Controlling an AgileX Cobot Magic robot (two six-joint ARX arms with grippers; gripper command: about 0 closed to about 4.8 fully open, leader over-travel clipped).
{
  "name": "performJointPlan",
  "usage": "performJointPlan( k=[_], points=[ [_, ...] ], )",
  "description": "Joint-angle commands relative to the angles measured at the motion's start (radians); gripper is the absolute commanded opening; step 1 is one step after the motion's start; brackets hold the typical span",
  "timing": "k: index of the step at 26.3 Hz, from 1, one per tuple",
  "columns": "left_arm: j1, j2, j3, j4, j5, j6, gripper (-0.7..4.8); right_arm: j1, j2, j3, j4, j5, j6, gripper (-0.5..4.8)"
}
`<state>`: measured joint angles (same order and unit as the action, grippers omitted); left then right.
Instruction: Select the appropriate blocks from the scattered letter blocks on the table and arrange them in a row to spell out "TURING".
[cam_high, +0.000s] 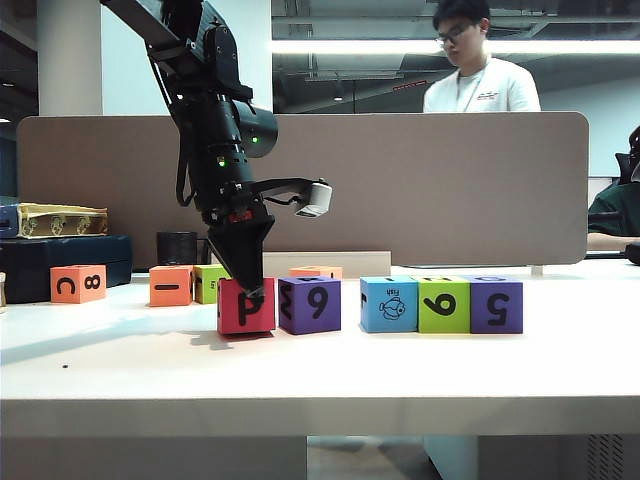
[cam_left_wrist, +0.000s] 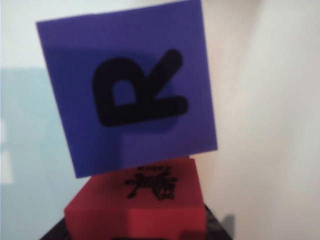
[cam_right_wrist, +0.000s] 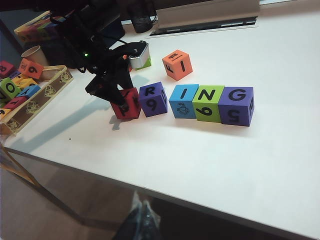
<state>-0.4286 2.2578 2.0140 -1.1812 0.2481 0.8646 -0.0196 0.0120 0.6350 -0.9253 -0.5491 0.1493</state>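
Nearest to us in the exterior view runs the thick front edge of the white table (cam_high: 320, 400), and behind it the row of letter blocks. We see the left gripper (cam_high: 246, 290) pointing down onto the red block (cam_high: 245, 308) at the left end of the row; its dark fingers (cam_right_wrist: 111, 89) straddle that block and reach down over its top and sides, pinching it, with the block resting on the table. Just to its right, touching or almost touching, stands the purple R block (cam_high: 310, 304), which fills the left wrist view (cam_left_wrist: 127, 90) above the red one (cam_left_wrist: 137, 210). A small gap follows, then the blue fish block (cam_high: 389, 304), the lime green block (cam_high: 444, 305) and the purple block (cam_high: 496, 304) sit pressed together, their tops reading I, N, G. Farther back lie orange blocks (cam_high: 78, 283) and a green one (cam_high: 208, 282). The right gripper (cam_right_wrist: 141, 222) holds its fingers shut on nothing; it hangs near the table's front edge, well apart from the blocks.
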Motion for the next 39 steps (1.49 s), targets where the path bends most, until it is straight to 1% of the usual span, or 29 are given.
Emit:
performJointPlan(
  k=[1,3,7,10,11,12,13,17,25,27,28,29,31,33,34,35,37,39],
  points=[
    [-0.003,0.004,-0.006,0.016,0.0,-0.005,3.77,0.0,-0.01,0.003,0.01,0.0,0.0,-0.01],
    [-0.003,0.004,-0.006,0.017,0.0,-0.008,4.04,0.0,-0.01,0.003,0.01,0.0,0.0,-0.01],
    [-0.004,0.002,-0.005,0.02,-0.006,-0.009,4.04,0.0,-0.01,0.003,0.01,0.0,0.0,-0.01],
    [-0.007,0.002,0.011,0.016,-0.048,-0.052,4.12,0.0,-0.01,0.003,0.01,0.0,0.0,-0.01],
    [-0.007,0.002,0.018,0.015,-0.049,-0.059,4.31,0.0,-0.01,0.003,0.01,0.0,0.0,-0.01],
    [-0.007,0.002,0.026,0.014,-0.05,-0.066,4.65,0.0,-0.01,0.003,0.01,0.0,0.0,-0.01],
    [-0.007,0.002,0.038,0.013,-0.05,-0.076,4.79,0.0,-0.01,0.003,0.01,0.0,0.0,-0.01],
    [-0.008,0.002,0.087,-0.003,-0.048,-0.114,4.79,0.0,-0.01,0.003,0.01,0.0,0.0,-0.01],
    [-0.008,0.002,0.19,-0.085,-0.034,-0.143,4.79,0.0,-0.01,0.003,0.01,0.001,0.0,-0.01],
    [-0.008,0.002,0.22,-0.078,-0.035,-0.157,4.79,0.0,-0.01,0.003,0.009,0.001,0.0,-0.01],
    [-0.008,0.002,0.228,-0.056,-0.042,-0.187,4.79,0.0,-0.01,0.003,0.01,0.0,0.0,-0.01],
    [-0.008,0.002,0.235,-0.016,-0.056,-0.235,4.79,0.0,-0.01,0.003,0.01,0.0,0.0,-0.01],
    [-0.007,0.002,0.245,0.065,-0.1,-0.308,4.79,0.0,-0.01,0.003,0.009,0.0,0.0,-0.01],
    [-0.006,0.002,0.246,0.174,-0.177,-0.387,4.79,0.0,-0.01,0.003,0.009,0.0,0.0,-0.01],
    [-0.006,0.002,0.246,0.272,-0.258,-0.456,4.79,0.0,-0.01,0.003,0.01,0.0,0.0,-0.01],
    [-0.006,0.004,0.246,0.343,-0.319,-0.484,4.79,0.0,-0.01,0.003,0.009,0.0,0.0,-0.01],
    [-0.006,0.004,0.243,0.415,-0.376,-0.488,4.79,0.0,-0.01,0.003,0.009,0.0,0.0,-0.01],
    [0.0,0.004,0.243,0.474,-0.401,-0.48,4.79,0.0,-0.01,0.003,0.009,0.0,0.0,-0.01]
  ],
)
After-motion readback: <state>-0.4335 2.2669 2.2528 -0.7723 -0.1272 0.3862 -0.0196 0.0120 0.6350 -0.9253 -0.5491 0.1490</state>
